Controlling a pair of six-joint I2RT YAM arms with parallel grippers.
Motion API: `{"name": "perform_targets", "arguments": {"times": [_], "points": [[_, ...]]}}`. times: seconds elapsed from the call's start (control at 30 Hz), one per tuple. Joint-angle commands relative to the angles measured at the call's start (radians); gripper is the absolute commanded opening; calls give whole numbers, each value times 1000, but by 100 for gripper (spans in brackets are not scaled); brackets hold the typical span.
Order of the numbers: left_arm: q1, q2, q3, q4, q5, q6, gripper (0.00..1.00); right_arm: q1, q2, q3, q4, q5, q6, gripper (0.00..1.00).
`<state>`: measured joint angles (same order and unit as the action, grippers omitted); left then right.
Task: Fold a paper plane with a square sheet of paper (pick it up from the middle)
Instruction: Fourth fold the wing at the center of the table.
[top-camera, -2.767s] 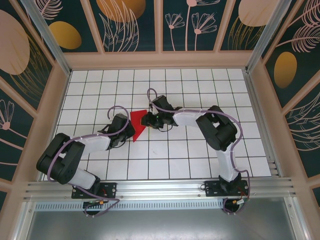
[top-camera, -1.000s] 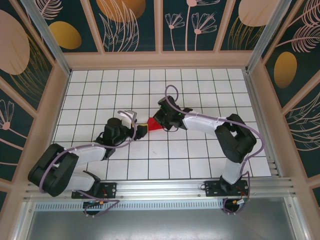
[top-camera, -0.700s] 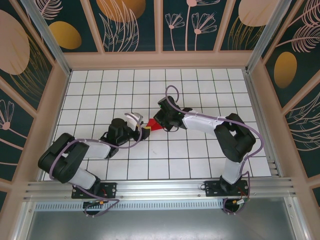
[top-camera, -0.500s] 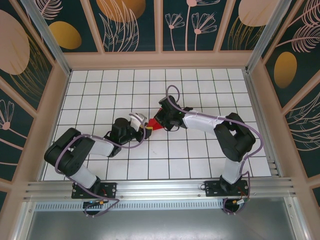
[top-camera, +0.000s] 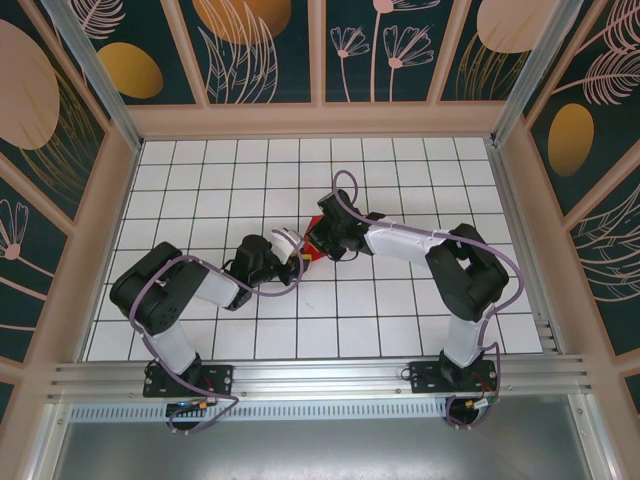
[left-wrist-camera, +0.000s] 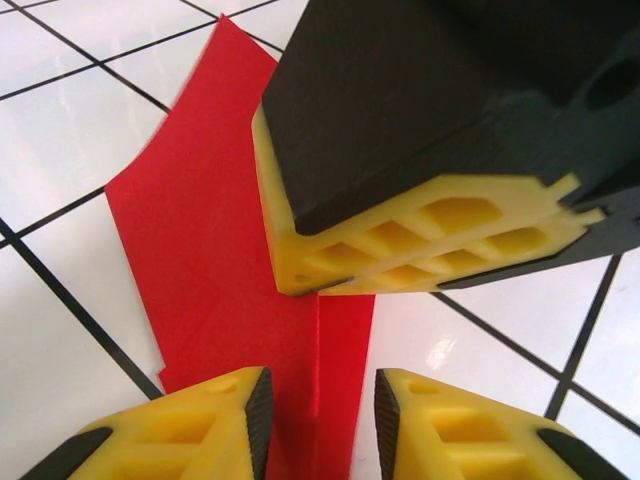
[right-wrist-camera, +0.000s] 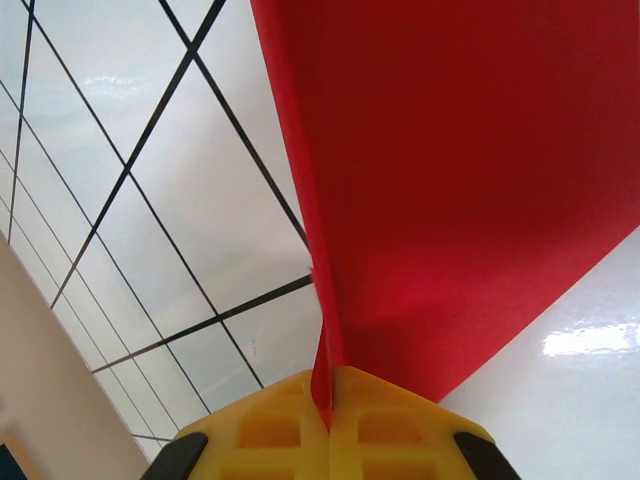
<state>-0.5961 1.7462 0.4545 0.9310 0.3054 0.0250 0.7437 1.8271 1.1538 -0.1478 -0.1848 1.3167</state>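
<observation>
Right gripper (right-wrist-camera: 328, 402): fingertips pressed together, red paper (right-wrist-camera: 450, 180) pinched at its fold.
Left gripper (left-wrist-camera: 322, 405): fingers held narrowly apart, raised crease straddled.
Support: tiled table (left-wrist-camera: 60, 150), clear of the paper.

Body: left arm (top-camera: 215, 290) & right arm (top-camera: 400, 243): black joints, white shells, purple cables. Left hand (left-wrist-camera: 320, 400) & right hand (right-wrist-camera: 330, 420): black w/ yellow ribbed pads (left-wrist-camera: 200, 430).
</observation>
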Motion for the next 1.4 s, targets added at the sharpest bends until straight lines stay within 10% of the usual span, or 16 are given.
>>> {"name": "perform_targets", "arguments": {"times": [0.0, 0.73, 1.0, 1.37], "points": [[-4, 20, 19, 24, -30, 36, 30, -8, 11, 27, -15, -31, 18, 0], [-5, 27, 6, 66, -37, -21, 8, -32, 27, 42, -36, -67, -40, 0], [-5, 10, -22, 76, -45, -190, 7, -66, -96, -28, 47, -32, -293, 50], [-5, 28, -42, 146, 10, -444, 5, -127, -211, -279, 286, -89, -427, 50]]}}
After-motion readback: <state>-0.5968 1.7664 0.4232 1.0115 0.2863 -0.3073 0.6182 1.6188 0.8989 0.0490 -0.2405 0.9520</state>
